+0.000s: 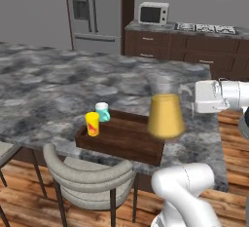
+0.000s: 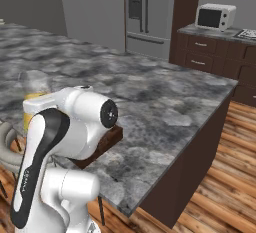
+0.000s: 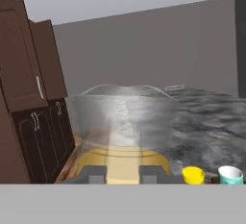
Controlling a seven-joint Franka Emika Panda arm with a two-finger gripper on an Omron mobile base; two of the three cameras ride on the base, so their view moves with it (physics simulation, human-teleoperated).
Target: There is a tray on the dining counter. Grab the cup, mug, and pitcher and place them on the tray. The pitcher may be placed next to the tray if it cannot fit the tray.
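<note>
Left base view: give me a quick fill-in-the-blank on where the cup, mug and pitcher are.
1. The cup and the mug both stand inside the ____.
2. The mug's colour is ____.
3. The pitcher is gripped by the gripper at its ____ end, off the dining counter.

Missing words: tray; teal; upper

Right base view: arm hides most of tray (image 2: 111,138) and pitcher (image 2: 33,101). Hand view: pitcher's base cut off; end effector (image 3: 122,175) grip unclear.
</note>
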